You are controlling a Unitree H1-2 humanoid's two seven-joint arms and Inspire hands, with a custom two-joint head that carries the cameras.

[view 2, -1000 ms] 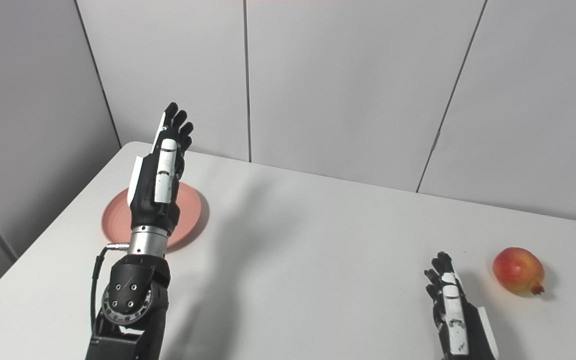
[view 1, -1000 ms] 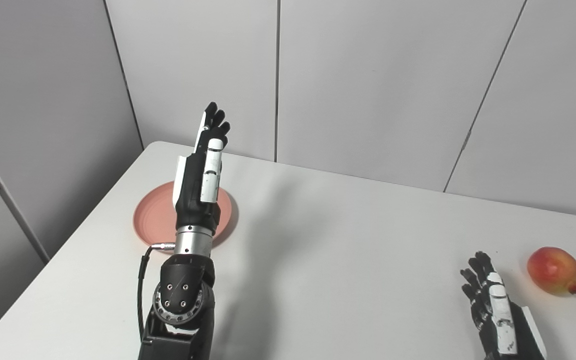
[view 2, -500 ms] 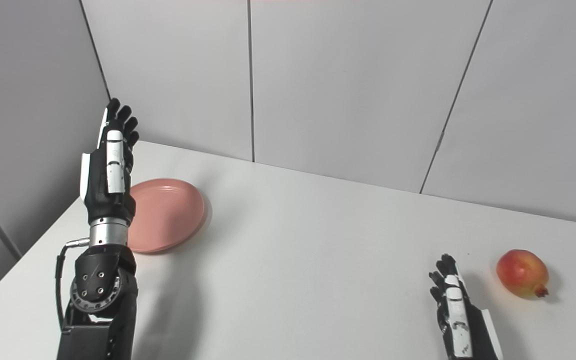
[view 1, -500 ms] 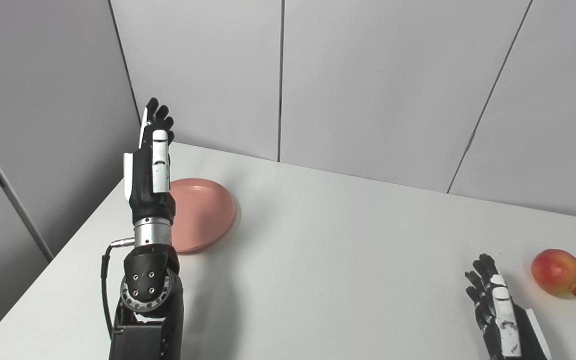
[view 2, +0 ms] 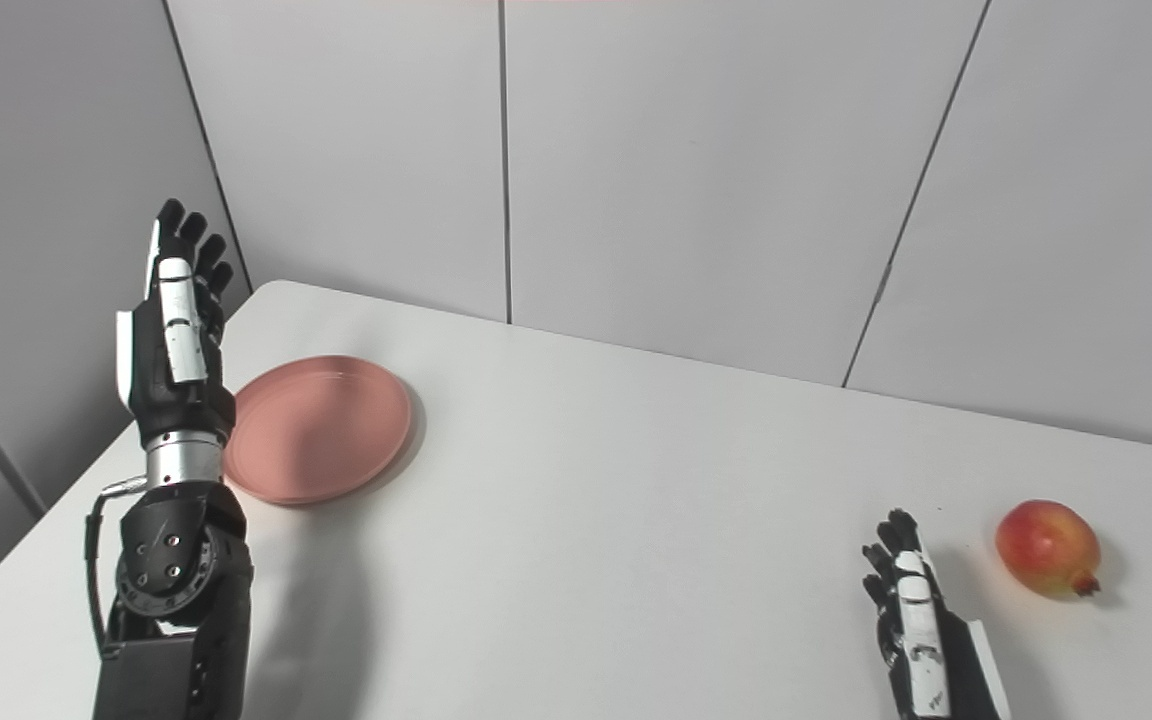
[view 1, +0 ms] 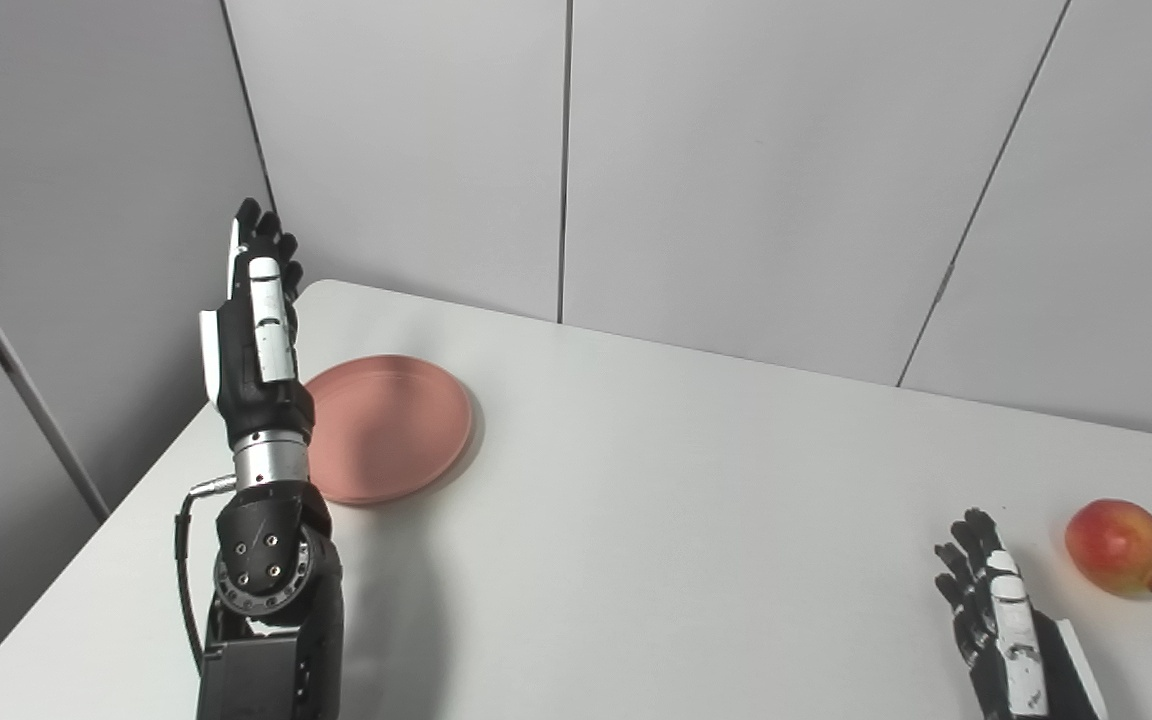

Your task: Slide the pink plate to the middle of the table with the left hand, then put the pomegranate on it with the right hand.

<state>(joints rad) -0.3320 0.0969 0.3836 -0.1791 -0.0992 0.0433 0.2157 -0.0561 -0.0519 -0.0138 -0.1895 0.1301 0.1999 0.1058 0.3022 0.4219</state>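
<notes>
A: Where does the pink plate (view 1: 388,428) lie?

B: Flat on the white table (view 1: 696,520), near the table's far left corner. Nothing rests on it.

A: And the left hand (view 1: 254,345)?

B: It is raised upright above the table's left edge, just beside the plate's left rim as seen from the head cameras. Its fingers (view 2: 179,250) point up, extended and slightly apart, grasping nothing. They stand well above the plate, and no finger touches it. The forearm overlaps the plate's left rim in both views, so the rim there is hidden.

A: What about the pomegranate (view 1: 1120,546)?

B: It sits on the table at the far right, well apart from the plate, with its small crown pointing to the lower right.

A: Is the right hand (view 1: 1006,632) on it?

B: No. The right hand lies low at the bottom edge, near the fruit and to its left, with bare table between them. Its fingers (view 2: 898,570) are spread loosely, pointing away from the robot, and hold nothing.
</notes>
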